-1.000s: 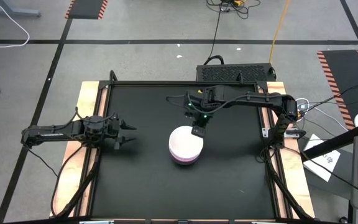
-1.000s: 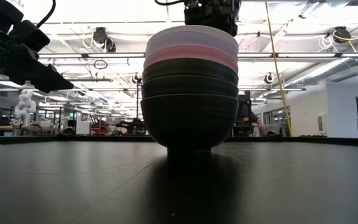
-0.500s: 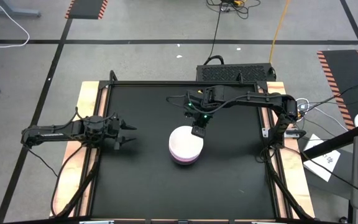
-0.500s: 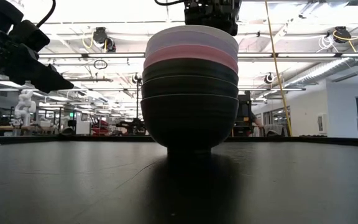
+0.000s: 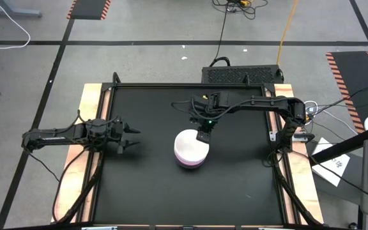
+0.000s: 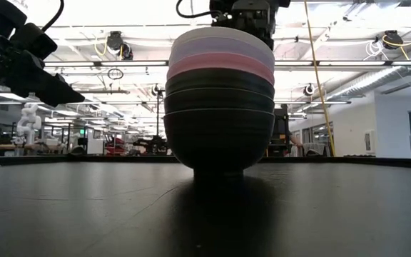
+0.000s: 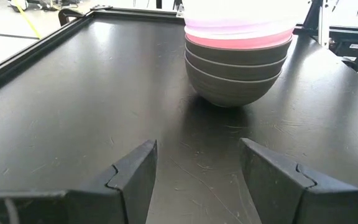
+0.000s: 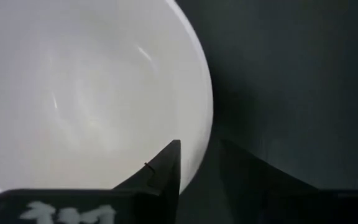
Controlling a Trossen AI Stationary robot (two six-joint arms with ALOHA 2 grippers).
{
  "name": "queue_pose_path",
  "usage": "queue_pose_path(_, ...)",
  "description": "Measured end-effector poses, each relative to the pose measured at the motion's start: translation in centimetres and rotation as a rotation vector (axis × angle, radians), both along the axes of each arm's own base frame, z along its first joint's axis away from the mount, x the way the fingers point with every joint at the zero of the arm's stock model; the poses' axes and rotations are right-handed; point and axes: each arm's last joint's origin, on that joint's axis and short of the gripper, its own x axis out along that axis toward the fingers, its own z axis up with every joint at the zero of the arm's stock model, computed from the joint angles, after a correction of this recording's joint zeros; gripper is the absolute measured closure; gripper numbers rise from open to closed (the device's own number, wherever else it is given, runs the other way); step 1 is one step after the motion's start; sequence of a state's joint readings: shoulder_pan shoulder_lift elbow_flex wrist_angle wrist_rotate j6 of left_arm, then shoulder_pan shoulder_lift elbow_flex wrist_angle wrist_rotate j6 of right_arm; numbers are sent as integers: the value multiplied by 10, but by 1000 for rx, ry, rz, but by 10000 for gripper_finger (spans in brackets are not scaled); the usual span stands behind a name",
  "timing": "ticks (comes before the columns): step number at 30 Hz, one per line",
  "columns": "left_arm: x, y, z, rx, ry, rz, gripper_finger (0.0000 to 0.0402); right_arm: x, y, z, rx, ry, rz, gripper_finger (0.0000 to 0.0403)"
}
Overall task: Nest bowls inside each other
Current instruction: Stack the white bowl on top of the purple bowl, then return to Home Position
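The bowls [image 5: 190, 150], small round plastic ones, stand nested in one stack, white topmost, near the middle of the black counter [image 5: 145, 185]. The right pincer [image 5: 204, 134] straddles the stack's far rim, one finger inside the white bowl [image 8: 73, 93], narrowly parted. The left pincer [image 5: 133, 137] hovers well apart, wide, empty.

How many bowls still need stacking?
None that I can see: the black bowls, pink bowl, lavender bowl and white bowl sit nested. The right gripper straddles the white rim; moving away is left. The left gripper waits open.
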State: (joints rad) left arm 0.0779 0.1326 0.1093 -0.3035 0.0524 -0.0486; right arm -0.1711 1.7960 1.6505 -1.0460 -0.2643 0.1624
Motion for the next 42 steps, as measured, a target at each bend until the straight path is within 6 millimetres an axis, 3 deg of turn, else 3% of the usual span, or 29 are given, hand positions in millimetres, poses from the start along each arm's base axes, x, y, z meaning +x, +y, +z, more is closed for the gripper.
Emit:
queue_pose_path(7,0,0,0,0,0,0,172,4,-1,1,-8,-47,-2,332)
queue_pose_path(15,0,0,0,0,0,-1,172,18,9,9,-39,-199,46,334)
queue_pose_path(24,0,0,0,0,0,0,172,16,4,10,-43,-185,33,334)
queue_pose_path(30,0,0,0,0,1,0,172,22,0,13,-167,-254,19,334)
queue_pose_path(35,0,0,-1,-1,6,0,172,38,20,23,-199,-430,108,334)
queue_pose_path(42,0,0,-1,-1,8,0,172,45,57,28,-206,-523,205,334)
